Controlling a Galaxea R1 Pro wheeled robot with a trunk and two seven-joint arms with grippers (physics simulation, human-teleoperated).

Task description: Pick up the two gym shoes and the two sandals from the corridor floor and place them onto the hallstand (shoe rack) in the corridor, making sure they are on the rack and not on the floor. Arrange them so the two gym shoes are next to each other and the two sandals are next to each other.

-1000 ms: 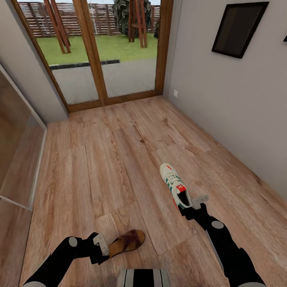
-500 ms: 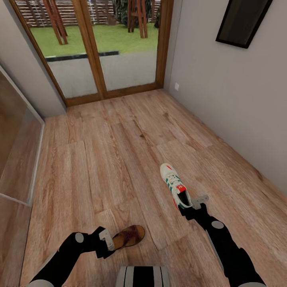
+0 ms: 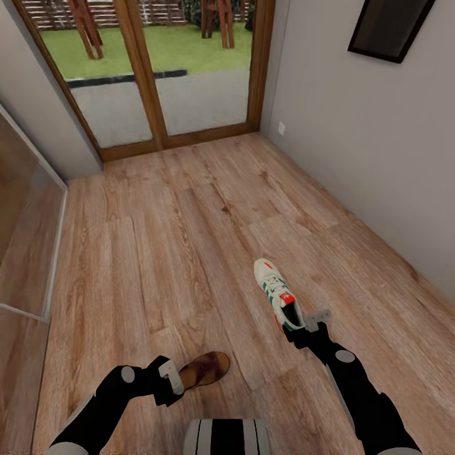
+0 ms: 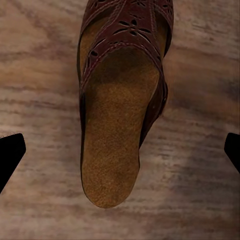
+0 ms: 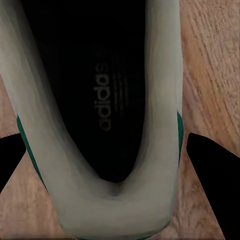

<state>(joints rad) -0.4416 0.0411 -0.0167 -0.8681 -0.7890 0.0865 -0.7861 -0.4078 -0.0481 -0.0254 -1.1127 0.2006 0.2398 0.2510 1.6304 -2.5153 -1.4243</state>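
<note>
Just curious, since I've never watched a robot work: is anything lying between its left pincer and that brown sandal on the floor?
Nothing visible. The left pincer is right at the heel of the sandal, and the left wrist view shows the sandal between open fingers, with bare corridor floor around it.

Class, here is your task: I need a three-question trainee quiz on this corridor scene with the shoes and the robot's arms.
1. True or false: the dark brown leather-look sandal lies by the left end effector.
2. Which end effector is at the off-white lace-up sneaker with green stripes: A left, B right?
3. Fill in: both shoes are seen over the light brown wood-plank ____.

Key: 1 true; 2 B; 3 floor.
</note>
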